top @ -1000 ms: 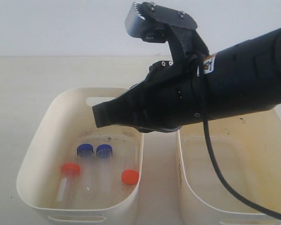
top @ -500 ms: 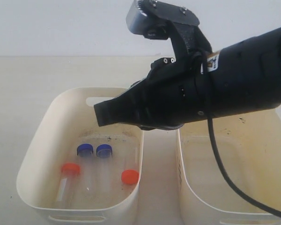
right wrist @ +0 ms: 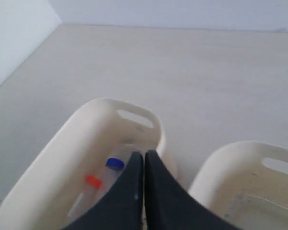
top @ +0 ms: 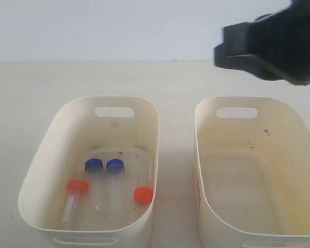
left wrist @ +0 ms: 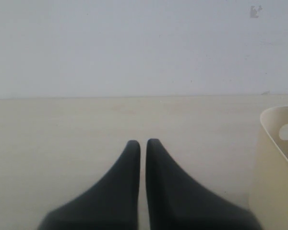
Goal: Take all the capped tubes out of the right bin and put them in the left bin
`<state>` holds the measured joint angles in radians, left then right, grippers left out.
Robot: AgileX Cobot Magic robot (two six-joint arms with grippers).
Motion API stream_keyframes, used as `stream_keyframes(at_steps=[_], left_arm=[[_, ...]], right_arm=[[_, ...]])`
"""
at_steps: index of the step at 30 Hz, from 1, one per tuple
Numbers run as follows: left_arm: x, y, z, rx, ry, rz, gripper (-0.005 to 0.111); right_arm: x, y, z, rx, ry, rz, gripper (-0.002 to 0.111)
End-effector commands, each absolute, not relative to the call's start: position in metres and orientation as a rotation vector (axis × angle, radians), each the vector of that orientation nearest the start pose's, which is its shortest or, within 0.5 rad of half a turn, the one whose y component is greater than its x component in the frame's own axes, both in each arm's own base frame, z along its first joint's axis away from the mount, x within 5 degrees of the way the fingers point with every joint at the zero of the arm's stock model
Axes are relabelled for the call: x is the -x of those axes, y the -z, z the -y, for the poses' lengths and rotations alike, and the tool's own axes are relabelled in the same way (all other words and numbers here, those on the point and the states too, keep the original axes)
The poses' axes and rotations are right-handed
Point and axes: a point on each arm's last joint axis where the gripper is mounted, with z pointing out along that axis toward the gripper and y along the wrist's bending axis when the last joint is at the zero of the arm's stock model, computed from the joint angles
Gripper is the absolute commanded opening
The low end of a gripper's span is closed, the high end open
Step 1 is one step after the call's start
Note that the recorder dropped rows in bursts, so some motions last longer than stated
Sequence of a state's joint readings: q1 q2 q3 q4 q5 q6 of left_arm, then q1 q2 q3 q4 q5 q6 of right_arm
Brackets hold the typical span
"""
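Note:
All four capped tubes lie on the floor of the left bin (top: 62,134): two with blue caps (top: 94,165) (top: 115,166) and two with orange-red caps (top: 78,186) (top: 143,194). The right bin (top: 279,111), yellowish inside, holds no tubes. My right gripper (top: 222,50) hangs high at the upper right, above the right bin's far end, blurred. In the right wrist view it (right wrist: 144,154) is shut with nothing held, and a blue cap (right wrist: 115,163) and an orange-red cap (right wrist: 92,181) show past it. My left gripper (left wrist: 143,143) is shut and empty over bare table.
The bins stand side by side on a pale table (top: 20,88) with a narrow gap between them. A white wall (top: 93,26) runs behind. A cream bin's handle end (left wrist: 278,143) shows at the edge of the left wrist view.
The right arm, which hung over the gap between the bins, has pulled back up and to the right. The tubes have not moved.

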<state>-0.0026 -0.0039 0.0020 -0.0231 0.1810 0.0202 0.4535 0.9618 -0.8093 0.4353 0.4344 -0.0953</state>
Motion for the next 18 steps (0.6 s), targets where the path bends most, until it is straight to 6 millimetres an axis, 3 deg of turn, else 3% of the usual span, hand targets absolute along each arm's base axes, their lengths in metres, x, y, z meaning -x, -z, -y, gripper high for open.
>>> stream_keyframes(at_steps=[1, 11, 18], left_arm=[[-0.056, -0.197, 0.001, -0.003, 0.019, -1.658, 0.004], [-0.056, -0.197, 0.001, -0.003, 0.019, -1.658, 0.004], [-0.056, -0.197, 0.001, -0.003, 0.019, -1.658, 0.004]], right_arm=[[-0.158, -0.33, -0.068, 0.139, -0.556, -2.033, 0.0], [-0.099, -0.295, -0.016, -0.154, -0.368, -1.801, 0.0], [-0.07, -0.26, -0.007, -0.225, -0.305, -1.681, 0.0]])
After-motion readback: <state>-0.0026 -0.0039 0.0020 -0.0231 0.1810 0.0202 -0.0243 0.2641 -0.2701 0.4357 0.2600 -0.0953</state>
